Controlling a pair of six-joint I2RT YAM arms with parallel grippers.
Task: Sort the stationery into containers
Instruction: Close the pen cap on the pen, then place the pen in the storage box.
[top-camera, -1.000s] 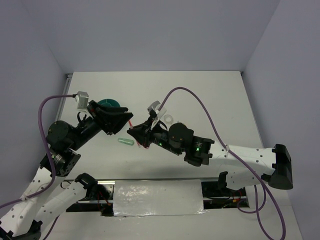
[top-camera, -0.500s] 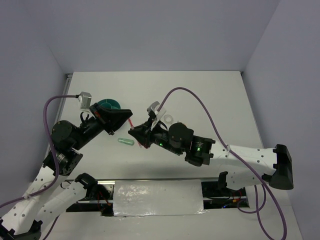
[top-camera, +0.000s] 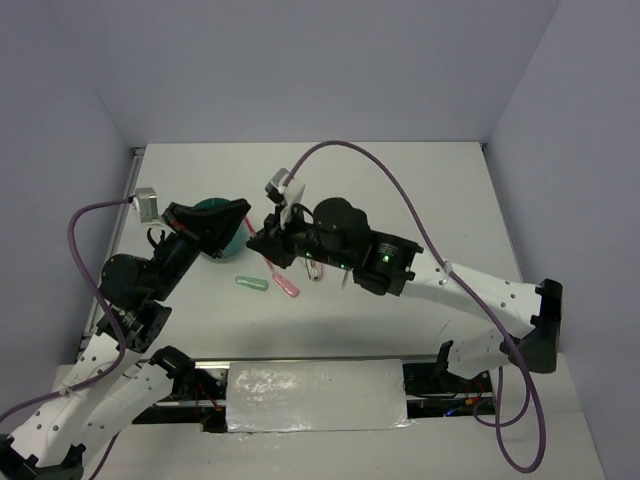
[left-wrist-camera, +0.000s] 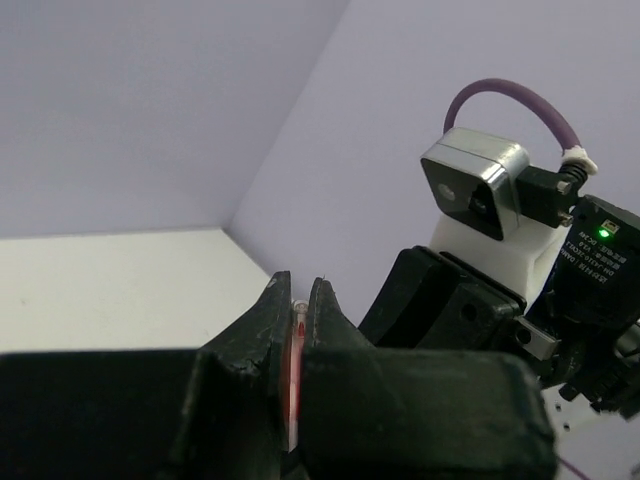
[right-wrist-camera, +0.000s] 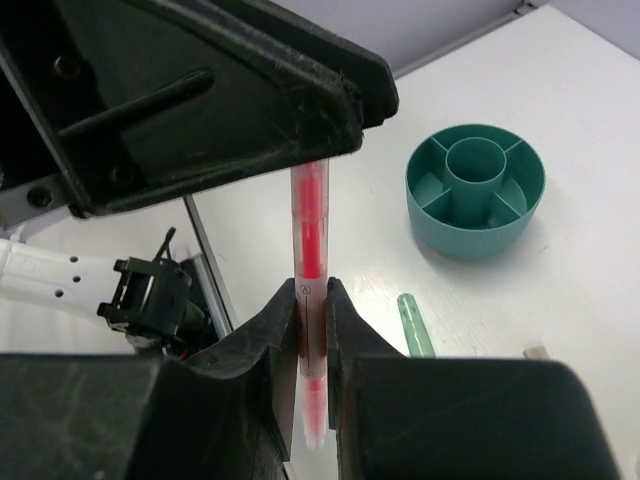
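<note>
Red-pink pen is hanging in mid-air above the worktop, being pinched at both ends at once; the right claw is clamping shut on its lower part, and the left claw is squeezing shut on its upper end, so the two claws are crowding close together; it is looking like a handover in the making, though I am only guessing. The teal organiser cup is sitting on the worktop near the pen and below it; the compartments I can see are holding nothing; a mint-green eraser and a pink eraser are lying just beside each other, near the cup. The pen is looking light, stiff and smooth; I am judging that it could swivel or slip if one claw pinches it by an end alone; gripping nearer the middle of the barrel is seeming the safer hold.
</note>
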